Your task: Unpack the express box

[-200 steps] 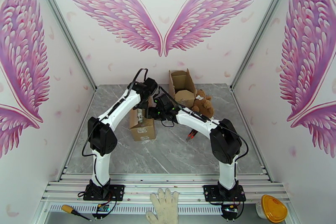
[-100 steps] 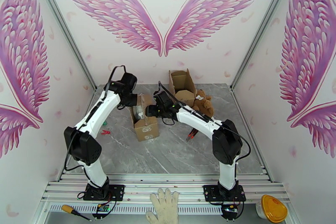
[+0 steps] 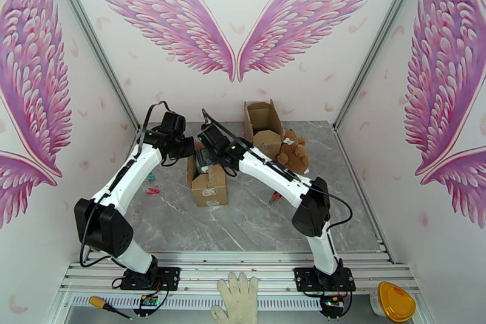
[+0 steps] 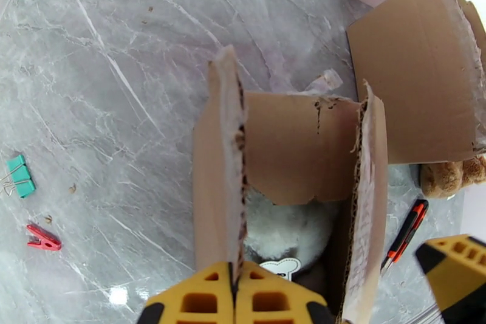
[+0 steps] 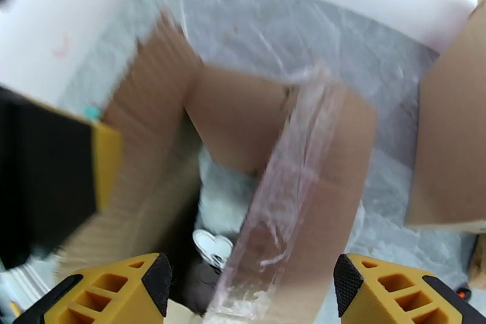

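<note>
The express box point(image 3: 208, 184) stands open left of the table's middle. In the left wrist view my left gripper point(image 4: 234, 298) is shut on the upright left flap point(image 4: 220, 161) of this box. Inside lies a white fluffy item point(image 4: 284, 231) with a small tag point(image 4: 280, 268). My right gripper point(image 5: 255, 295) hangs open just above the box opening, over the taped right flap point(image 5: 291, 197). The white item point(image 5: 222, 200) lies below it. From above, my left gripper point(image 3: 185, 148) and right gripper point(image 3: 203, 158) meet at the box's far end.
A second open carton point(image 3: 263, 121) stands at the back, with a brown teddy bear point(image 3: 293, 152) beside it. A box cutter point(image 3: 276, 196) lies right of the box. A teal clip point(image 3: 150, 178) and a red clip point(image 3: 152, 190) lie to its left.
My left arm has swung out to the left, holding the box's left flap. My right gripper has moved left over the box opening and opened wider.
</note>
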Controlling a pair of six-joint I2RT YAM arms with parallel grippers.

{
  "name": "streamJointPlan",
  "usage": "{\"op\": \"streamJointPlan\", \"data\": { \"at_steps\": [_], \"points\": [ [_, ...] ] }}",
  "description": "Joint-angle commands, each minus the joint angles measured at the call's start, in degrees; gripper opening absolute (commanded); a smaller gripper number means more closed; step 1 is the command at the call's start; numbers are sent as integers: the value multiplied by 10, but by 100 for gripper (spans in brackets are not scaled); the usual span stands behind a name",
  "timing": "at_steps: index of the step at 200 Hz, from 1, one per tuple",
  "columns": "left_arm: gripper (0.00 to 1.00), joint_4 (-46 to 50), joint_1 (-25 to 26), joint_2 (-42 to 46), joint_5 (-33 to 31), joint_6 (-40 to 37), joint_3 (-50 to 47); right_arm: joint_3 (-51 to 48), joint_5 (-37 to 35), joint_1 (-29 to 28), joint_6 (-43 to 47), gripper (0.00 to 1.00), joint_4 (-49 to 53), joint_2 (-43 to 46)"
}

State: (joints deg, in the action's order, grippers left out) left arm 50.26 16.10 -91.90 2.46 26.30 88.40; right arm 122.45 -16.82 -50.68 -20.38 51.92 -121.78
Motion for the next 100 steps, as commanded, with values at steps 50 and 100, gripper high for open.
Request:
{"op": "streamJointPlan", "data": {
  "at_steps": [50,100],
  "points": [
    [0,-29,-4,23,10,0,-45,86,-128,2,28,69,125,-44],
    [0,-33,-17,24,8,-29,-67,-5,-61,47,-8,64,92,51]
  ]
}}
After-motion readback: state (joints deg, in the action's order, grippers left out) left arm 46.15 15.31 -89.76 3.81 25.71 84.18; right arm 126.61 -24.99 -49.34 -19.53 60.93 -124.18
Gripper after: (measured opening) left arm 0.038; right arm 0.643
